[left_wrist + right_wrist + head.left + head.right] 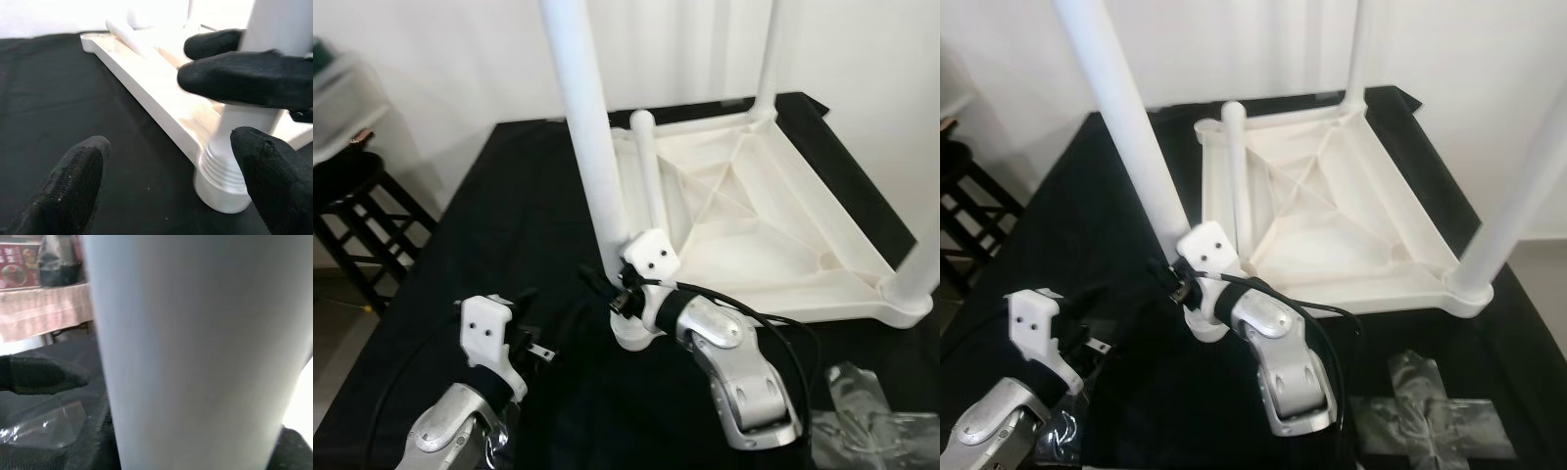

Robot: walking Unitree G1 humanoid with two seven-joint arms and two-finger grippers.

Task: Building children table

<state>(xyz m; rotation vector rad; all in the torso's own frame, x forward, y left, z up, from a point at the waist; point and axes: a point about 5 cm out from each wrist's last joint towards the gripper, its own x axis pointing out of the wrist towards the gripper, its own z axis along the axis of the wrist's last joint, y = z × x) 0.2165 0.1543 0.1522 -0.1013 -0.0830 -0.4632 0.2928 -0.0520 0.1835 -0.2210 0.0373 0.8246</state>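
Observation:
A white children's table (773,225) lies upside down on a black cloth. Its near-left leg (587,127) stands upright in the corner socket (220,196), with thread (222,166) showing above the socket. My right gripper (617,294) is open around this leg just above its base, and its black fingers (244,78) are not closed on the leg. My left gripper (171,181) is open, low over the cloth and just left of the socket, with nothing between its fingers. A loose white leg (649,176) rests inside the tabletop by the left rim.
Two more legs stand at the far corner (769,59) and the near-right corner (925,264). Crumpled clear plastic (871,401) lies on the cloth at the front right. A black stool (362,215) stands off the left edge, below a plastic bin (333,88).

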